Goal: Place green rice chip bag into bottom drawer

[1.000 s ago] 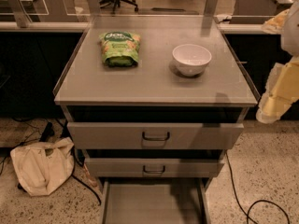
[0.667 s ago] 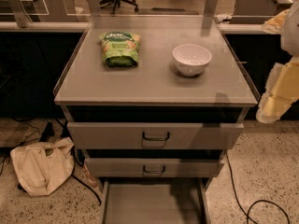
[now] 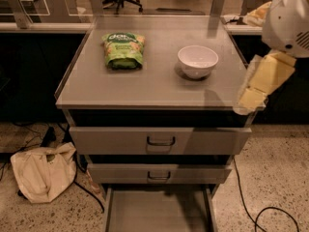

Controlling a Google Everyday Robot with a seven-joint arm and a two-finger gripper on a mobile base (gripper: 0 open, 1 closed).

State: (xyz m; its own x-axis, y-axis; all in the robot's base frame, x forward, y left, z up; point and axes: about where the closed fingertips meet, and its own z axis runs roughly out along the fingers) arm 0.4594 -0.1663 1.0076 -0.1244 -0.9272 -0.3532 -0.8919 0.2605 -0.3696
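Green rice chip bag point(image 3: 123, 50) unmoved, flat on cabinet top point(image 3: 145, 88) left of white bowl point(image 3: 198, 61). Gripper point(image 3: 253, 88) has shifted inward to the top's right edge (grip state: open). Bottom drawer point(image 3: 157, 211) open; pick not begun.

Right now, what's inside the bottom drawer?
The bottom drawer shows only bare grey floor; its rear hides under the middle drawer. The gripper hangs by the cabinet's right edge.

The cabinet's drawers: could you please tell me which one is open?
The bottom drawer, pulled out, floor showing; the two handled drawers above are shut. The gripper hangs beside the cabinet.
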